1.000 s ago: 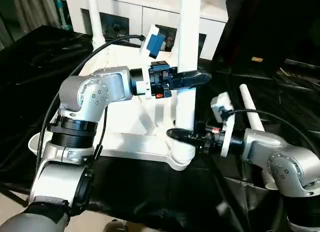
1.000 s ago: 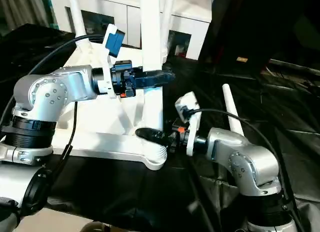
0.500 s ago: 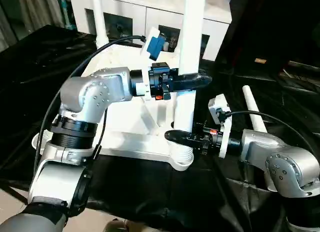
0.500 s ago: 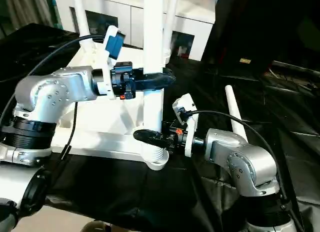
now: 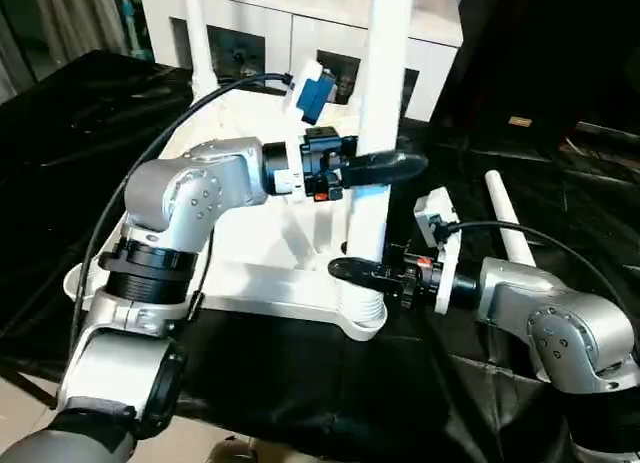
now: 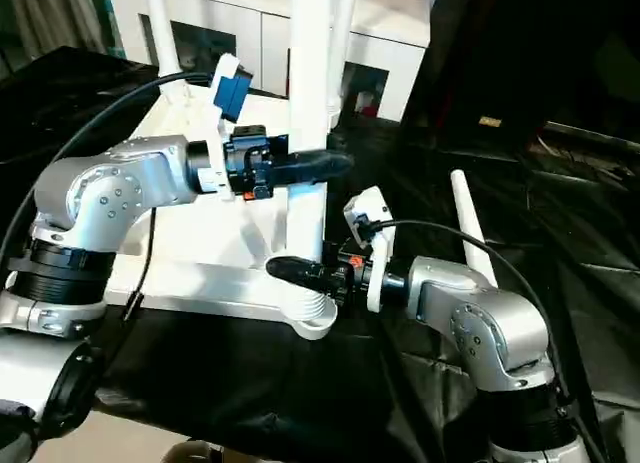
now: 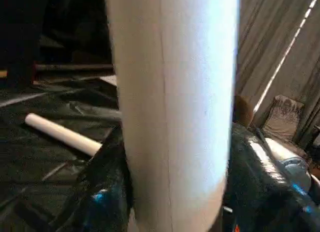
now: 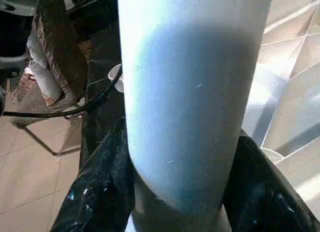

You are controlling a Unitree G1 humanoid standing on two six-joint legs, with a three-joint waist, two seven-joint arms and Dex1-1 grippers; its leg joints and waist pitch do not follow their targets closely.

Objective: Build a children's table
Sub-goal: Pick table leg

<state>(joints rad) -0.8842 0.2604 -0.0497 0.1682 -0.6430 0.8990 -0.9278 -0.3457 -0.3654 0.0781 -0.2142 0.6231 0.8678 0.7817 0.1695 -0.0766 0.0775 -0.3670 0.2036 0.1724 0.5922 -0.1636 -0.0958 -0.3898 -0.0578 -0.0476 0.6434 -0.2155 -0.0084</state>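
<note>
**Ana:** On the black-draped work table [image 5: 90,103], how far along was the build?

**Ben:** Well under way, I'd judge. The tabletop [image 5: 250,253] lay upside down, ribbed underside up, in front of the white cabinet [image 5: 440,43]. The near right leg [image 5: 380,103] stood upright in its rounded corner socket [image 5: 365,313]. More legs rose at the far corners; one far leg [image 5: 195,33] was plain to see.

**Ana:** What was left?

**Ben:** One loose leg [image 5: 508,228] lay flat on the drape, to the right of the tabletop and apart from it. The near left socket [image 5: 72,283] looked empty, so that leg was probably meant for it. Whether the upright leg was fully seated I couldn't tell.

**Ana:** And the grippers?

**Ben:** Both were around that upright leg. The left gripper [image 5: 385,166] bracketed it partway up, the right gripper [image 6: 290,270] just above the socket. In each wrist view black fingers [image 7: 107,192] sat against either side of the tube, so I read both as clamped on it.

**Ana:** The table's look?

**Ben:** Smooth white plastic, tubular legs, diagonal ribs.
</note>
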